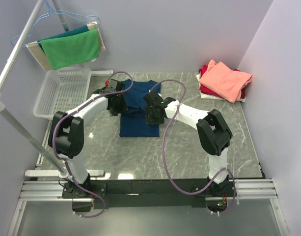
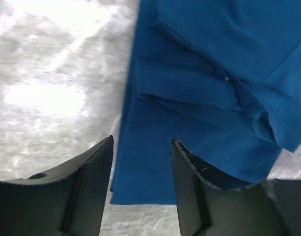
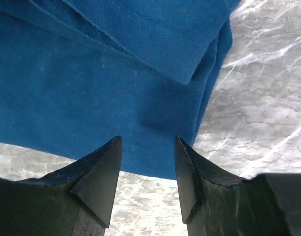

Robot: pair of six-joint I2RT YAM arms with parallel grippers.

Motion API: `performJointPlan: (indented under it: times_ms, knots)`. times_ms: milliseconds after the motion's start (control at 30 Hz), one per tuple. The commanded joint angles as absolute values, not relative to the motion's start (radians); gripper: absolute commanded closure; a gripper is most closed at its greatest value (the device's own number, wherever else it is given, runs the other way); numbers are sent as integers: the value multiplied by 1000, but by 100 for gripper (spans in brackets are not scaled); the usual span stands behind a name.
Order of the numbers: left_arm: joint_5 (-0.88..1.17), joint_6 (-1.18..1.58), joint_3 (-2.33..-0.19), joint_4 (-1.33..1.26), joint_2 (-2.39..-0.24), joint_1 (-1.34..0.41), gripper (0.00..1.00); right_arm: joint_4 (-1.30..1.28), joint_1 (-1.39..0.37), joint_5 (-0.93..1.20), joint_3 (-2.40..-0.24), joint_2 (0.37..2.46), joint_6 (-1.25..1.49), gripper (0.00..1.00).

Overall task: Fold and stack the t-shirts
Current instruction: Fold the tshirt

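Two grippers flank the navy t-shirt (image 1: 139, 125), its sleeves folded in. The left gripper (image 2: 142, 172) is above its left edge and the right gripper (image 3: 148, 169) above its right edge, jaws apart, nothing held. Folding appears mid-way. The next move likely calls for pinching both hem corners and doubling the strip over.

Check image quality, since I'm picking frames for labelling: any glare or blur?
Left wrist: strong glare washes out the table beside the blue t-shirt. Right wrist: its stitching crisp, table veining clear. Top external: evenly lit, slight tabletop sheen.
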State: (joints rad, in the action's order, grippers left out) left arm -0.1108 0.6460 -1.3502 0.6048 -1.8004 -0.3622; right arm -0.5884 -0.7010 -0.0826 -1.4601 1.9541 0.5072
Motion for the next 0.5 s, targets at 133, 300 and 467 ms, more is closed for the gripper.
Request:
performJointPlan:
  times_ms: [133,300,467]
  knots:
    - [-52,627,-1379,578,-1885,-387,46,-563,-698,-55,-1581,2049,506,47]
    - [-37,627,-1405,584,-1931,-388,48,-591,-696,-43,-1681,2131,485,47]
    - [-43,626,-1460,595,-1977,-388,47,-595,-689,-67,-1723,2172,477,49]
